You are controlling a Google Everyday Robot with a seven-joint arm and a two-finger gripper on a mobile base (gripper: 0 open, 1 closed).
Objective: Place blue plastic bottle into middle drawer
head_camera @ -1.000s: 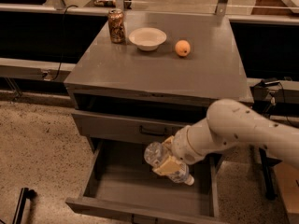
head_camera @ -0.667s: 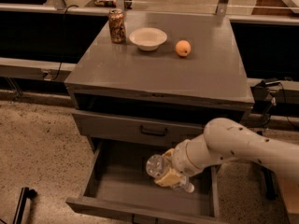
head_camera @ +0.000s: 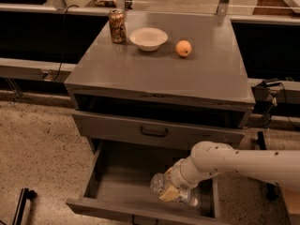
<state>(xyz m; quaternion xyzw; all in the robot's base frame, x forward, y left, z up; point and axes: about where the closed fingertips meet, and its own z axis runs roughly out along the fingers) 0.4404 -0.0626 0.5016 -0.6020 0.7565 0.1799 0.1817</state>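
Observation:
The blue plastic bottle (head_camera: pixel 161 185) is clear with a pale label and lies low inside the open middle drawer (head_camera: pixel 117 186), at its right front part. My gripper (head_camera: pixel 172 190) reaches into the drawer from the right on a white arm and is at the bottle's middle, around it. The bottle's cap end (head_camera: pixel 192 202) points to the front right. The drawer is pulled far out, with a plain grey inside.
A closed drawer front with a black handle (head_camera: pixel 153 131) sits above the open drawer. On the cabinet top stand a brown-patterned can (head_camera: pixel 116 26), a white bowl (head_camera: pixel 148 38) and an orange (head_camera: pixel 183 48). A speckled floor lies to the left.
My arm has lowered the bottle deeper into the drawer and slightly toward its front; the bottle now sits near the drawer floor.

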